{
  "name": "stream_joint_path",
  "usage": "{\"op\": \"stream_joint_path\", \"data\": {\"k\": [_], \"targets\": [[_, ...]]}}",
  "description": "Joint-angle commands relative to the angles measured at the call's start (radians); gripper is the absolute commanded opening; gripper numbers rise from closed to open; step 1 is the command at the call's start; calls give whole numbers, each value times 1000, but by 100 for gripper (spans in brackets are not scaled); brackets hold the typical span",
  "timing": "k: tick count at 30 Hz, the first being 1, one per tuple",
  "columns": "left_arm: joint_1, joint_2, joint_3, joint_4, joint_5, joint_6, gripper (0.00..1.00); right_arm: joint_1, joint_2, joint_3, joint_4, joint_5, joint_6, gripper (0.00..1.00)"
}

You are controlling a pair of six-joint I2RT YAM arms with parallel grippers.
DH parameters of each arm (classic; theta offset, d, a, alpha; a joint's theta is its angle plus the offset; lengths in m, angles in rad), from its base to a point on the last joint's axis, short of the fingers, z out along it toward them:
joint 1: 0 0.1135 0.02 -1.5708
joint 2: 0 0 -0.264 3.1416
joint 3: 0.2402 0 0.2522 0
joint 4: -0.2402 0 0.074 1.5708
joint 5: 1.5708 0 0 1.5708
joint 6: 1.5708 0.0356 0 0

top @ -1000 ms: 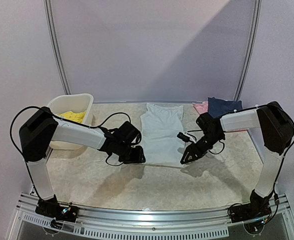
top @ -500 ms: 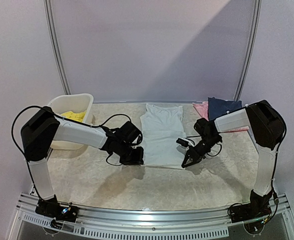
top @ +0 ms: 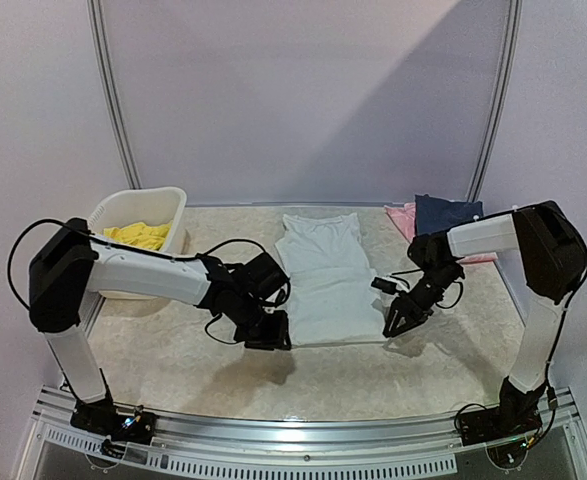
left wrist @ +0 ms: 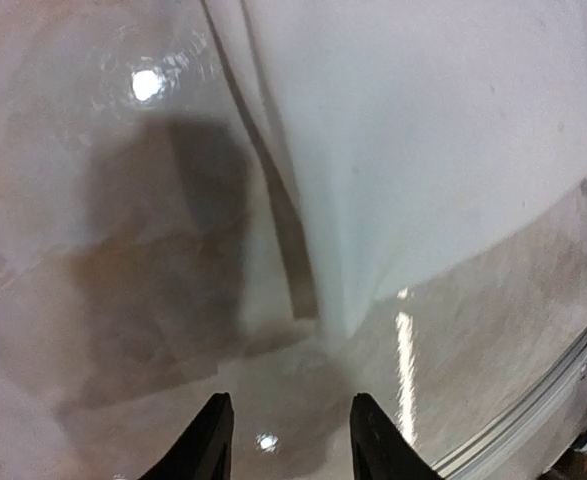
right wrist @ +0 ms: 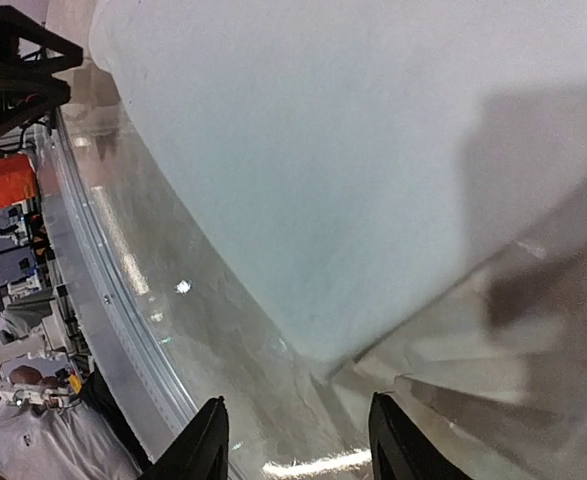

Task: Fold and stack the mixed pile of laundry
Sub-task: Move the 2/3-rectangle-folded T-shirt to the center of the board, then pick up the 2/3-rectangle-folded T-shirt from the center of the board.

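The white T-shirt lies flat in the middle of the table, collar at the far end. My left gripper hovers at its near left hem corner, open, with nothing between the fingers. In the left wrist view the gripper sits just short of the shirt's corner. My right gripper is at the near right hem corner, also open and empty. The right wrist view shows the gripper a little off the shirt's edge. The yellow shorts lie in the basket.
A white plastic basket stands at the back left. Folded pink and navy cloth lie at the back right. The table's metal front rail runs in front of both grippers.
Both grippers shut on the shirt's near hem corners, drew the hem nearer and wider, then opened and let go. The right gripper has shifted to the right.
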Motion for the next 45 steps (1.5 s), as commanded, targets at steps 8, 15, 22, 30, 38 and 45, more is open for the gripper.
{"op": "stream_joint_path", "data": {"k": [8, 15, 22, 30, 38, 45], "targets": [[-175, -260, 21, -125, -355, 880, 51, -97, -510, -90, 279, 314, -135, 66], [-230, -159, -20, 67, -419, 1338, 46, -105, -423, 62, 222, 22, -85, 65], [-230, -7, 11, 115, -434, 1425, 39, -105, -570, -149, 569, 149, -107, 99], [-232, 87, 30, 165, -454, 1427, 35, -117, -502, -1, 353, 108, -87, 99], [-228, 52, -2, 183, -521, 1445, 41, -116, -529, -32, 360, 122, -156, 99], [-201, 176, 69, 123, -513, 1425, 41, -116, -508, -33, 336, 88, -174, 94]]}}
